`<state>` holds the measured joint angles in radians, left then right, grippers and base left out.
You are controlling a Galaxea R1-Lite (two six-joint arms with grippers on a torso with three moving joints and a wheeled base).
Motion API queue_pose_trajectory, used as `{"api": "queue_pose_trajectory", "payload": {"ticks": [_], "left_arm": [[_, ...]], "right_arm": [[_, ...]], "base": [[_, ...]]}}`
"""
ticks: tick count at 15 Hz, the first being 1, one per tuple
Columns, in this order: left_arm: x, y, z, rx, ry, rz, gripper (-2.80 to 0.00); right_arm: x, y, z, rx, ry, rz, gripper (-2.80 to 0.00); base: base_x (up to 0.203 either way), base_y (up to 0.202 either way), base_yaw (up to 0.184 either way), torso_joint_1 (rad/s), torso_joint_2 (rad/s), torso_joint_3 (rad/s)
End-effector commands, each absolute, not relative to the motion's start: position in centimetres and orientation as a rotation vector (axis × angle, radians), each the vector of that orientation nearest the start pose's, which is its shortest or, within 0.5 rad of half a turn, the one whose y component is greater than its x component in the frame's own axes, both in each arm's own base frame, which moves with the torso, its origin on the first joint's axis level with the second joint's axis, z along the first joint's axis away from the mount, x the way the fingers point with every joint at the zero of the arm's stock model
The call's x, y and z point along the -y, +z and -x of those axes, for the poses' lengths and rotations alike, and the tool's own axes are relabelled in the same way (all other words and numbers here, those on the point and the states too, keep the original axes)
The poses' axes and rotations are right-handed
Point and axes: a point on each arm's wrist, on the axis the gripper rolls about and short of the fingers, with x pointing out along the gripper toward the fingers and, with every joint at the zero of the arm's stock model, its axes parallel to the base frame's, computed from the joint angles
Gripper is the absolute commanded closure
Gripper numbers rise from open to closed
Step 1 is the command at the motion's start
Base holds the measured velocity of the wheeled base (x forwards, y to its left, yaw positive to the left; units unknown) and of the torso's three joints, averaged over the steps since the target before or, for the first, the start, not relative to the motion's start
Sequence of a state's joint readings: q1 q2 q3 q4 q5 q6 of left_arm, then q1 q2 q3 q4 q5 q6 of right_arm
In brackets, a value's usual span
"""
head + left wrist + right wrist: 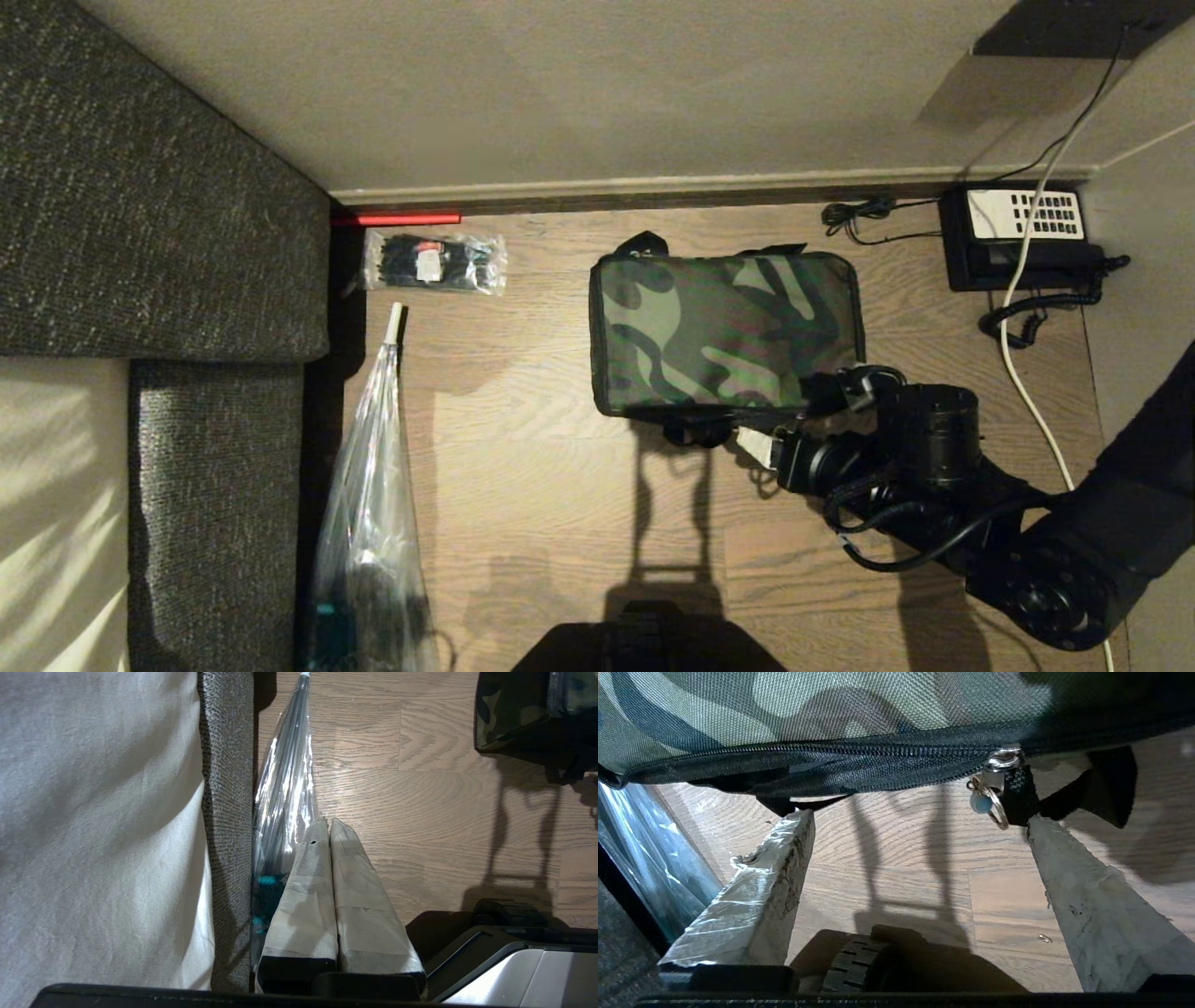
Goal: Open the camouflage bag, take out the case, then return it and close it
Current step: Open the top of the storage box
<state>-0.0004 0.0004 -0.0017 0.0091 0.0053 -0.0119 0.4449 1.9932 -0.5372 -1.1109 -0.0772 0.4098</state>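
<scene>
no legible text anywhere

Woven matt cloth camouflage bag [724,331] with shiny metal zipper pull [1003,760] on wood-grain floor [523,485].

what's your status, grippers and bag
Right gripper open at camouflage bag near edge, beside zipper pull, holding nothing. Left gripper shut, parked. Bag partly unzipped, case not visible. Nothing blocking.

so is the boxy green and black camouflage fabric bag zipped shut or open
Partly open. The camouflage bag lies flat with no red lining showing, and its zipper teeth are parted up to the silver slider beside the open right gripper.
</scene>
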Motion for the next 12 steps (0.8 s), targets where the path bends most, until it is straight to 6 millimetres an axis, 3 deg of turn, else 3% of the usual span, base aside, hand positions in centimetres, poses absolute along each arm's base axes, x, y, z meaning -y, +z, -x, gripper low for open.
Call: {"api": "queue_pose_trajectory", "payload": {"ticks": [1, 6, 12], "left_arm": [[0.0, 7.5, 2.3, -0.006, 0.006, 0.012, 0.00], [0.0, 7.5, 2.3, -0.006, 0.005, 0.012, 0.00], [0.0, 7.5, 2.3, -0.006, 0.005, 0.012, 0.00]], "right_arm": [[-13.4, 7.3, -28.8, -0.397, 0.285, -0.324, -2.80], [-14.0, 7.1, -30.0, -0.322, 0.299, -0.387, -2.80], [-13.8, 6.2, -29.8, -0.345, 0.285, -0.386, -2.80]], "base": [[0.000, 0.000, 0.000, 0.000, 0.00, 0.000], [0.000, 0.000, 0.000, 0.000, 0.00, 0.000], [0.000, 0.000, 0.000, 0.000, 0.00, 0.000]]}}
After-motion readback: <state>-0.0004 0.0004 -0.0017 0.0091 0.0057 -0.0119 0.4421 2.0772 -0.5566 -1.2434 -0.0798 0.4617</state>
